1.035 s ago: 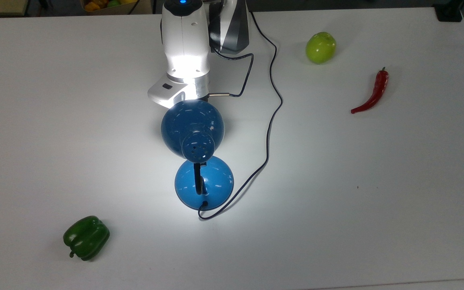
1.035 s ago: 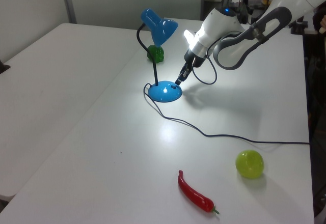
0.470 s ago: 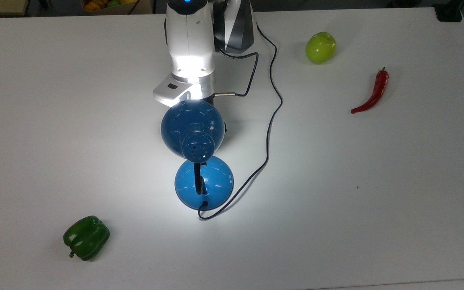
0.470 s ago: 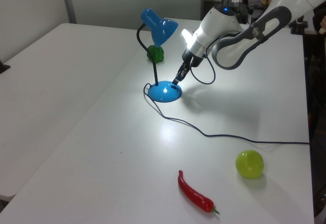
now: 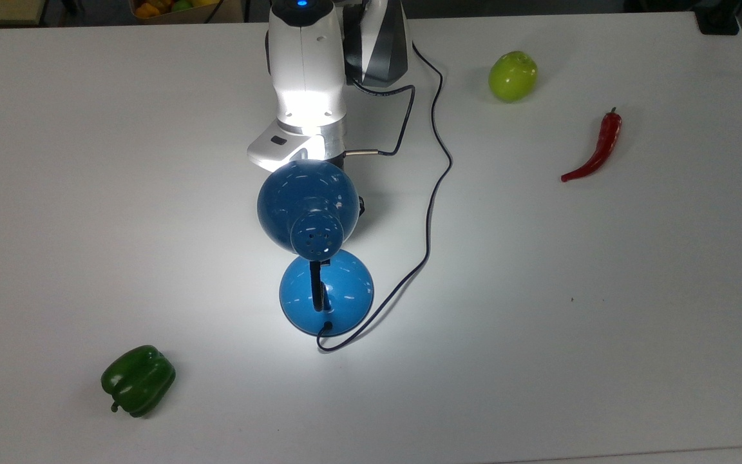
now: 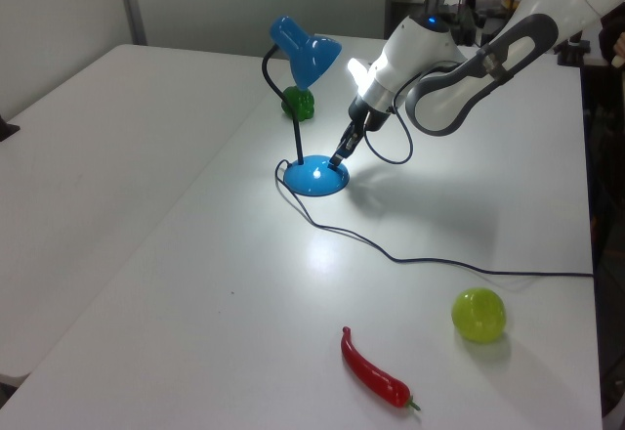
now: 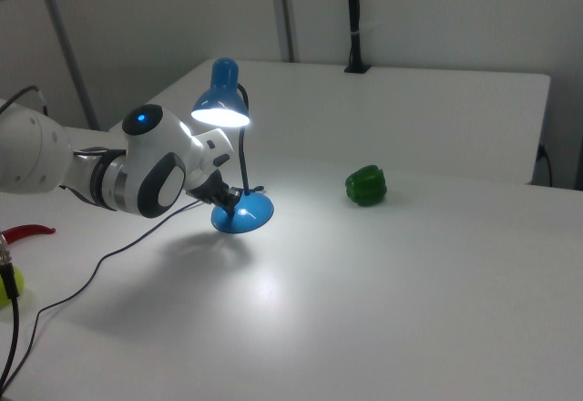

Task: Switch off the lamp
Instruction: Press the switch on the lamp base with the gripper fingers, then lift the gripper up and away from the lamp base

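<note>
The blue lamp stands lit at the table's middle, its dome shade (image 5: 306,206) over its round base (image 5: 345,290). In the left view the shade (image 6: 305,51) rises on a black neck above the base (image 6: 314,178). My gripper (image 6: 338,159) points down at the base's rim on the left view's right, its fingers shut together with nothing held. In the right view the gripper (image 7: 230,200) touches or nearly touches the base (image 7: 246,217) from the right view's left. The shade hides the fingertips in the top view.
The lamp's black cord (image 5: 435,187) snakes from the base toward the arm's side. A green bell pepper (image 5: 138,379), a green round fruit (image 5: 513,76) and a red chili (image 5: 596,151) lie spread out on the white table (image 5: 603,322).
The arm has edged to the top view's right and the gripper tip has closed in on the lamp's base. The lamp has stayed lit.
</note>
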`<state>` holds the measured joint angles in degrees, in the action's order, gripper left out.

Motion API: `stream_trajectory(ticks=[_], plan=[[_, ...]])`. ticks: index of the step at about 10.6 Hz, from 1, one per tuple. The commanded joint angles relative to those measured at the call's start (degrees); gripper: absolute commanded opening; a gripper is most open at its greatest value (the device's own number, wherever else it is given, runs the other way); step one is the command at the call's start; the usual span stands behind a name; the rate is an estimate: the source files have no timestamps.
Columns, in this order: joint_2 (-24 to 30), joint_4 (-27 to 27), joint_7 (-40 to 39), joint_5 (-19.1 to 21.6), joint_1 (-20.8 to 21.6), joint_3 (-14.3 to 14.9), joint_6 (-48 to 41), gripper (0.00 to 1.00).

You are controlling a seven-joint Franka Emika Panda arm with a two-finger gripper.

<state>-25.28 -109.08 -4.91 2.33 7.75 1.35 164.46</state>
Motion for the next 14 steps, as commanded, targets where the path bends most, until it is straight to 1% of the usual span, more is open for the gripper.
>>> stream_trajectory(ticks=[1,7,10,11,14], plan=[[-1.2,0.7,1.0,-0.1,0.3,0.0,0.9,0.0],[-1.3,-1.2,0.8,-0.1,0.3,0.0,0.2,0.0],[1.2,-3.4,1.0,-0.1,0.2,0.0,-0.7,0.0],[2.8,-3.5,0.9,-0.1,0.2,0.0,-4.4,0.0],[9.4,-3.5,0.9,-0.2,0.5,0.0,-22.0,0.0]])
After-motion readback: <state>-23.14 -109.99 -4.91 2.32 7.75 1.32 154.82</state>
